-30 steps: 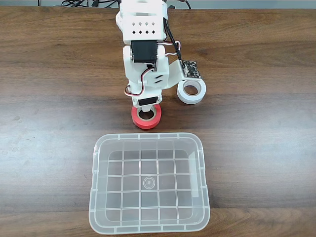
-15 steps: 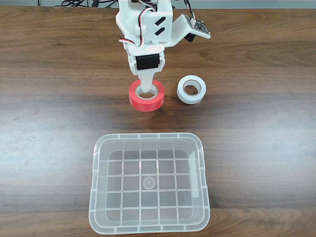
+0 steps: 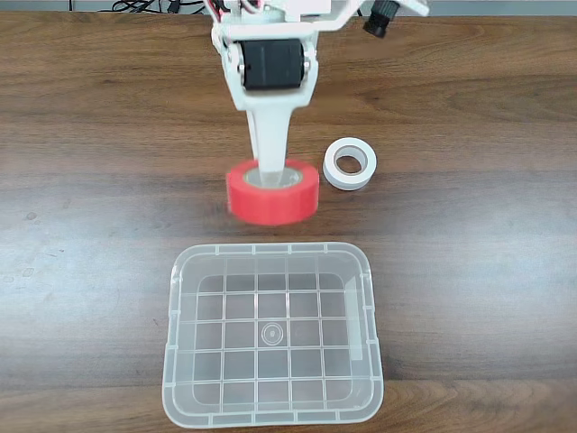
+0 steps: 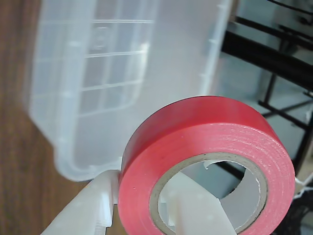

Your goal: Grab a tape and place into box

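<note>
While the red tape (image 4: 205,147) is seen closest in the wrist view, it is gripped w/ one white finger (image 4: 195,208) passed through its core and the other finger (image 4: 85,210) pressed against its outer wall, so the gripper (image 3: 270,185) is closed narrow on the roll. From the fixed view, the tape (image 3: 272,194) is shown held up off the bench (image 3: 90,180), hanging at the gripper's tip below the white arm body. Just beyond the tape in the wrist view, the clear box (image 4: 122,73) is seen, blurred, w/ its grid bottom visible. From the fixed view, the box (image 3: 370,298) is placed on the bench directly ahead of the gripper, toward the picture's bottom, apart from the tape. A white tape roll (image 3: 350,164) is laid flat on the bench just to the right of the gripper in that view, not touched by it.
</note>
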`<state>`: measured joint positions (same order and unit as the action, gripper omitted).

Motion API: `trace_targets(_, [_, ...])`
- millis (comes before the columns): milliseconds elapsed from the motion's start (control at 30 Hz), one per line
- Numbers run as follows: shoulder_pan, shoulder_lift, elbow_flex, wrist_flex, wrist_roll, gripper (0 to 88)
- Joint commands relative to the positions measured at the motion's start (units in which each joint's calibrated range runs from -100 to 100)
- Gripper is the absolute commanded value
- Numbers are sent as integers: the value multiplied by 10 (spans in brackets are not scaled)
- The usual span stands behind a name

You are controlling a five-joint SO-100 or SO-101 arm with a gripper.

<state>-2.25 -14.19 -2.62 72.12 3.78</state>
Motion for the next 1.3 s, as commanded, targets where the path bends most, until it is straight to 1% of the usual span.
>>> trace_targets(0, [-3, 146, -199, -24, -6, 64])
trace_targets(200, [-1, 317, -317, -23, -5, 64])
trace_targets(533, [3, 455, -341, -23, -6, 64])
trace_targets(733, [3, 476, -341, -23, -6, 75])
trace_targets(900, [4, 473, -341, -23, -6, 174])
trace_targets(1033, [5, 470, -343, -22, -6, 177])
trace_targets(1267, [5, 411, -379, -13, -12, 175])
